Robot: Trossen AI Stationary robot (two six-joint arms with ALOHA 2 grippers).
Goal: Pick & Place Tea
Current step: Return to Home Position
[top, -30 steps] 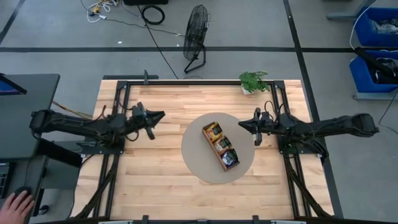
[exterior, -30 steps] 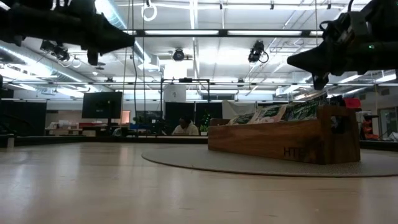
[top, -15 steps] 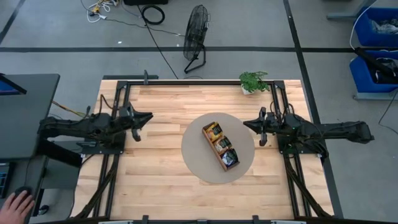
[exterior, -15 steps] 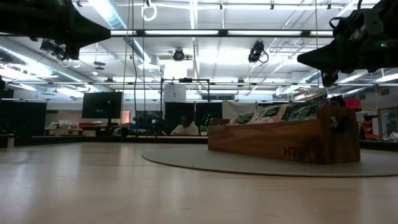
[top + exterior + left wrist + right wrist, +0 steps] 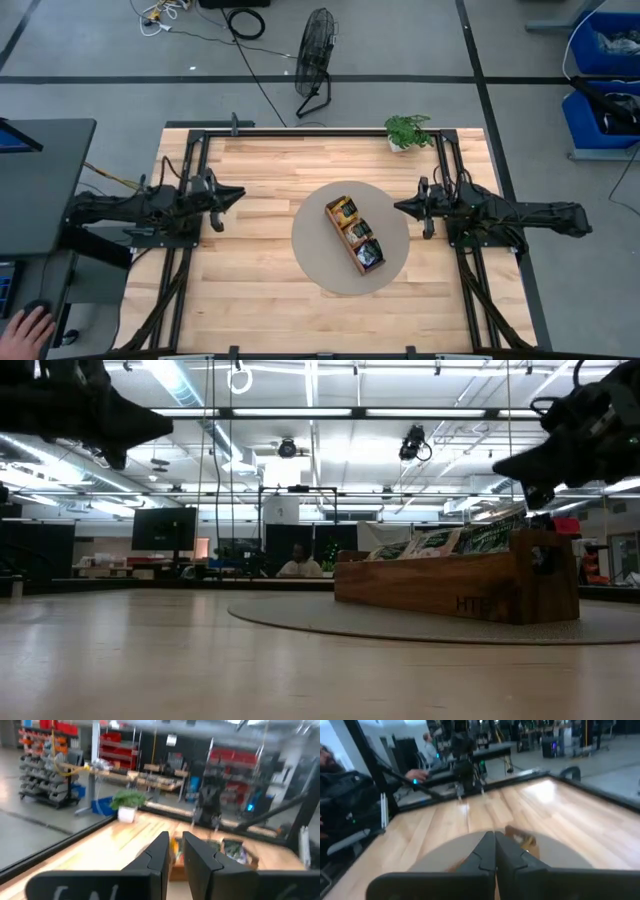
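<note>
The tea-bag sachets are seen standing in the compartments of the wooden organizer, which lies slantwise on the round mat near the middle of the table. Dark packets and yellow-orange ones can be told apart from above. In the low view their upper edges are seen rising above the organizer's wall. No sachet is seen loose on the mat or on the bare wood, though one so small could perhaps be missed from that height.

The left tool is held above the table's left part, well apart from the mat. Its fingers are parted by a narrow slit only, and nothing is pinched between them. The right tool hangs just beside the mat's right edge. Its fingers are pressed together and nothing is carried.

By these signs the sorting is judged complete. Nothing appears left to be picked up. What remains is taken to be only the settling of both arms at their resting places.
</note>
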